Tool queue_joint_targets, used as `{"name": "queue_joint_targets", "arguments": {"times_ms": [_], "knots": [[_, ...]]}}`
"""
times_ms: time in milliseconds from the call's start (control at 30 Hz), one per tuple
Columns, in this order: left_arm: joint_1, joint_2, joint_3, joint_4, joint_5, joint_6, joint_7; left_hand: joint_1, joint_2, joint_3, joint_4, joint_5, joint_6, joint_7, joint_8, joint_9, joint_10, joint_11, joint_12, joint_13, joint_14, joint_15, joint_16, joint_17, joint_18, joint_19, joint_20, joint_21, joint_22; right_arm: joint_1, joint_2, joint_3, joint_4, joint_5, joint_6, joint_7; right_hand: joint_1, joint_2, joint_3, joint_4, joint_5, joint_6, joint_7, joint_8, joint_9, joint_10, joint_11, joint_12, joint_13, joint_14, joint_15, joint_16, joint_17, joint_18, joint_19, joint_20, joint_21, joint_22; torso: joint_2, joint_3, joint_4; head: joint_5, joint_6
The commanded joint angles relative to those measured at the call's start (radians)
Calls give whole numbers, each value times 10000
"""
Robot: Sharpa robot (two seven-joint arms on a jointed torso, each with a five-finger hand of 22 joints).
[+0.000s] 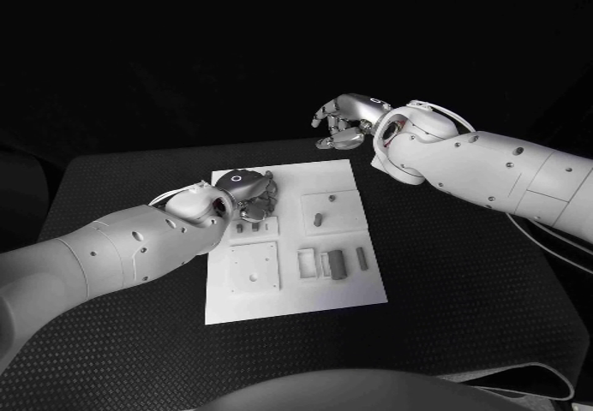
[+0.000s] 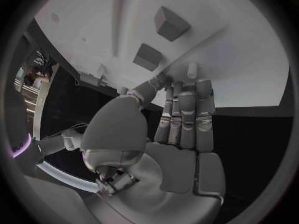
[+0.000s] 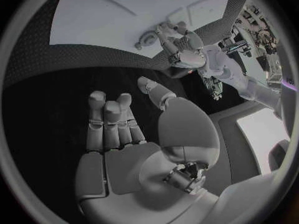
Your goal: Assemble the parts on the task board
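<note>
The white task board (image 1: 296, 287) lies mid-table with several small grey parts on it, among them a peg (image 1: 319, 219) and upright bars (image 1: 332, 262). My left hand (image 1: 251, 192) is down over the board's far left corner. In the left wrist view its fingers (image 2: 184, 107) lie straight and close together, tips at the board (image 2: 243, 69), with the thumb (image 2: 144, 91) drawn in beside them. Two grey blocks (image 2: 171, 23) stand just beyond, and a small pale peg (image 2: 192, 69) sits by the fingertips. Whether anything is pinched is hidden. My right hand (image 1: 347, 118) hovers past the board's far edge, fingers (image 3: 111, 122) apart, holding nothing.
The board carries square recessed plates (image 1: 254, 265) on its near left. Black textured table (image 1: 470, 291) surrounds it on all sides. The right wrist view looks down on my left hand (image 3: 181, 45) at the board's corner (image 3: 93, 25).
</note>
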Motion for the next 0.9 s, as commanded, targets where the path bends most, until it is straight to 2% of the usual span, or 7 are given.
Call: {"name": "queue_joint_targets", "arguments": {"times_ms": [33, 300, 900], "knots": [[-51, -2, -27, 42, 370, 270, 267, -128, 24, -67, 11, 50, -5, 212, 15, -25, -2, 22, 71, 28, 11, -24, 44, -27, 943, 77, -7, 60, 187, -3, 13, 5, 4, -34, 27, 45, 0, 65, -44, -16, 4, -138, 308, 66, -10, -17, 32, 56, -13, -20, 53, 3, -10, 239, 13, -65, -68, 79, -3, 3, -2, -9, -13], [-50, 25, -26, -2, 462, 342, 265, -192, 226, -47, 37, 68, 4, 267, 7, -50, -42, 27, 61, 50, 16, -21, 72, -65, 941, 86, -10, 72, 182, -3, 18, 5, -12, -35, 21, 58, 0, 63, -44, -18, 4, -137, 308, 67, -12, -17, 32, 56, -14, -20, 54, 3, -11, 239, 12, -65, -69, 80, 0, 0, -6, 16, -40], [-50, 99, -24, -18, 550, 431, 213, -228, 265, -47, 33, 73, -5, 292, -6, -68, -46, 23, 62, 66, 54, -25, 117, -77, 953, 123, -19, 102, 189, -3, 30, 5, -12, -35, 28, 60, 3, 67, -43, -22, 5, -137, 308, 71, -17, -18, 33, 58, -17, -22, 54, 3, -13, 239, 11, -64, -71, 81, -2, 0, 2, -15, -56]]}}
